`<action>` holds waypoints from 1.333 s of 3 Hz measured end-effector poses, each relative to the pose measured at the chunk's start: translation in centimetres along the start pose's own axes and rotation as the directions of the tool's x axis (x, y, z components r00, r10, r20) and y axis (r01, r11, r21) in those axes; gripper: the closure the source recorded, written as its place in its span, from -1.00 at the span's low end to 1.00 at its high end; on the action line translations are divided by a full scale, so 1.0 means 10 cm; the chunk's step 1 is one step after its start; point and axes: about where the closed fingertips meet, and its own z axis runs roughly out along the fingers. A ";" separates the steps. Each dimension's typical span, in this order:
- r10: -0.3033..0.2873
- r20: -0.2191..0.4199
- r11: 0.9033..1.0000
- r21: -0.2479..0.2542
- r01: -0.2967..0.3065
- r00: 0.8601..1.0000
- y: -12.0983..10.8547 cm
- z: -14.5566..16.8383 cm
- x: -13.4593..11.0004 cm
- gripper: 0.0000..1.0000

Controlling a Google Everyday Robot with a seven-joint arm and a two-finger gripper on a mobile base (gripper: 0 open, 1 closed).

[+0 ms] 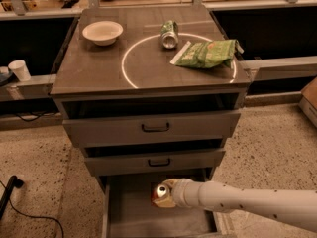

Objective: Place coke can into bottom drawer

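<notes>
The coke can (159, 194) is red with a silver top and sits over the grey floor of the open bottom drawer (133, 217), near its back. My gripper (167, 195) is at the end of the white arm that reaches in from the right, and it is shut on the can. I cannot tell whether the can touches the drawer floor. The two shallower drawers with black handles (155, 128) are above it, slightly pulled out.
On the cabinet top are a white bowl (102, 32), a green-and-silver can (169, 33) lying on its side and a green chip bag (208, 53). A white cup (20, 69) stands on the ledge at left. A black cable (20, 202) lies on the floor.
</notes>
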 end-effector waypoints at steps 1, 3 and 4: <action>0.041 0.006 0.995 -0.092 -0.040 0.999 0.08 0.66 0.35 0.92; 0.135 -0.031 0.973 -0.184 -0.139 0.990 0.20 1.21 0.78 0.00; 0.136 -0.105 0.967 -0.200 -0.155 0.985 0.31 1.32 0.96 -0.47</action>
